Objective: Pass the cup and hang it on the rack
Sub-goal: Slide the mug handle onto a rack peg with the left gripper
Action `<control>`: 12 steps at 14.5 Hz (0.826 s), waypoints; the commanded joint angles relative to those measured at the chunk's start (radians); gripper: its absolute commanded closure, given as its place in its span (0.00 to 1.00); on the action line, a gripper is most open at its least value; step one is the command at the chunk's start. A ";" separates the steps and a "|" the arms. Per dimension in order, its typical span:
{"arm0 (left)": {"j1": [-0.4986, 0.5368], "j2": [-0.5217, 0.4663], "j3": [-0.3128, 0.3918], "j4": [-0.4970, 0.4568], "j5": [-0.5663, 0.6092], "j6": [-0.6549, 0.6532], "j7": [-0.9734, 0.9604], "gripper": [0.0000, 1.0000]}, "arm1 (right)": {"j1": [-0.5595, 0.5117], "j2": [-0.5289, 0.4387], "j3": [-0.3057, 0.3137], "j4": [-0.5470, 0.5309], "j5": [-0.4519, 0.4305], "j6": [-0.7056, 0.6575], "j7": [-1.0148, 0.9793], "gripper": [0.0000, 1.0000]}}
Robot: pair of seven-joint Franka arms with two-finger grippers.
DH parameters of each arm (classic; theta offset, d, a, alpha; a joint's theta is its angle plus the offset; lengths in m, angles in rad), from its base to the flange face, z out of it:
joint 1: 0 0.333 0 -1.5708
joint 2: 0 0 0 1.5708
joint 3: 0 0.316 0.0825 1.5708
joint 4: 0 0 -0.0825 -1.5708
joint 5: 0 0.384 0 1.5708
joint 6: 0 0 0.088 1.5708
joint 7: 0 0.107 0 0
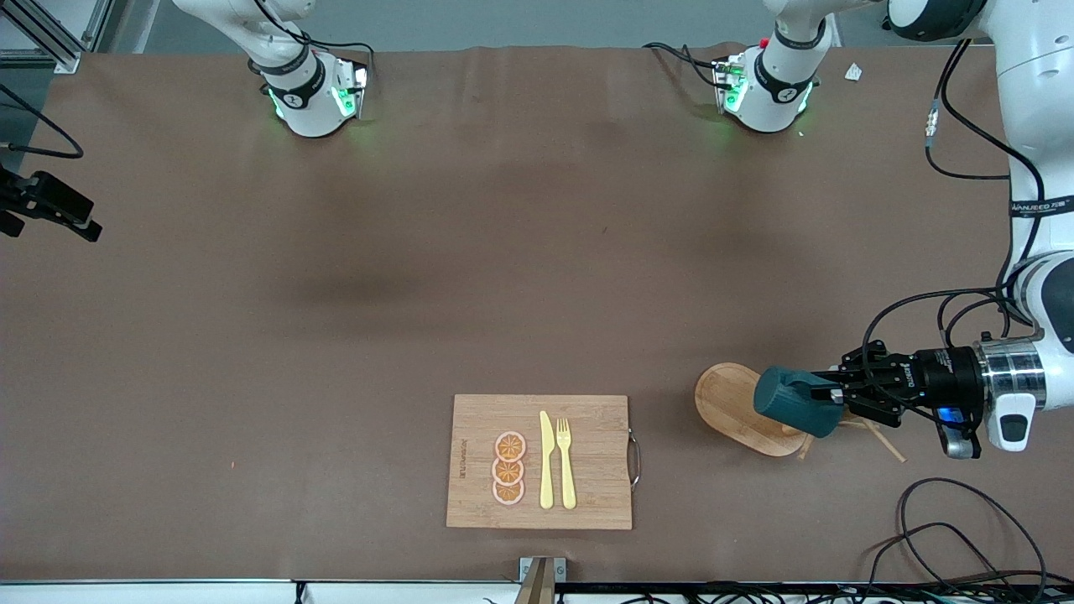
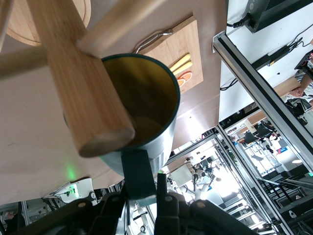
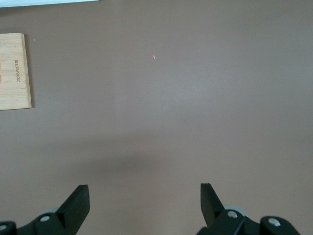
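Observation:
My left gripper (image 1: 839,394) is shut on the side handle of the dark teal cup (image 1: 793,401), which it holds on its side over the rack's oval wooden base (image 1: 730,403). Thin pegs (image 1: 883,440) stick out under the gripper; the cup and hand hide the post in the front view. In the left wrist view the cup's (image 2: 161,105) yellowish mouth faces the rack's post (image 2: 73,83), whose round end lies across the opening, and a peg (image 2: 117,22) passes beside the rim. The left gripper (image 2: 146,196) pinches the handle (image 2: 138,166). My right gripper (image 3: 145,203) hangs open over bare table.
A bamboo cutting board (image 1: 587,495) with a yellow knife (image 1: 546,461), a fork (image 1: 565,461) and orange slices (image 1: 508,468) lies near the front edge, beside the rack. Loose black cables (image 1: 948,537) lie at the left arm's end. My black right gripper juts in at the right arm's end.

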 commanded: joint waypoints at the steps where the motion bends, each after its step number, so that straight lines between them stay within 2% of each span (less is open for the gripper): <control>1: 0.015 0.007 -0.001 0.013 -0.022 -0.012 0.025 0.97 | -0.011 -0.032 0.005 -0.035 0.016 0.008 -0.009 0.00; 12: 0.032 0.021 -0.001 0.015 -0.022 -0.011 0.067 0.96 | -0.011 -0.032 0.005 -0.035 0.016 0.009 -0.009 0.00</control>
